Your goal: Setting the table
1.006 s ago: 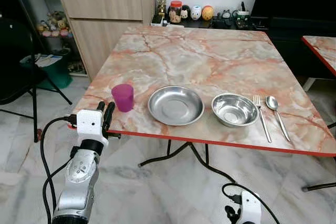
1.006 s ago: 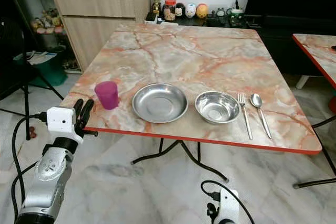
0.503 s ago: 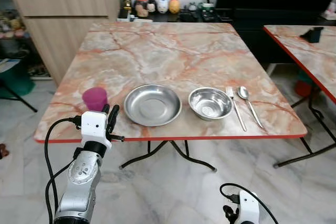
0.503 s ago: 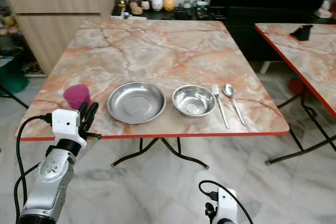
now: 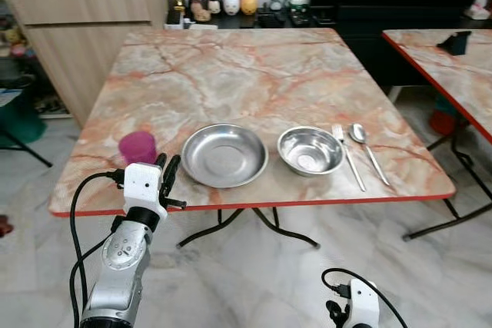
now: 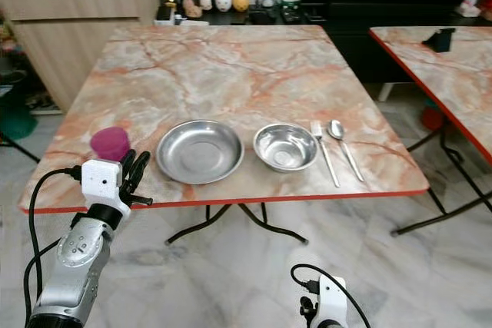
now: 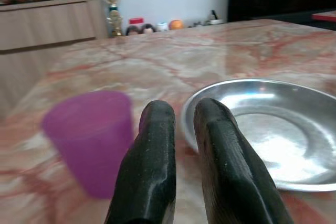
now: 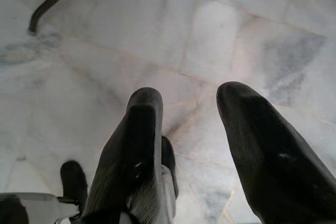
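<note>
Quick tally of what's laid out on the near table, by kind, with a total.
Purple cup: 1
Steel plate: 1
Steel bowl: 1
Fork: 1
Spoon: 1
Total: 5, all in a row along the marble table's near edge. The left tool hovers by the cup.

Purple cup (image 5: 138,146) (pink-veined marble table (image 5: 254,74))
</note>
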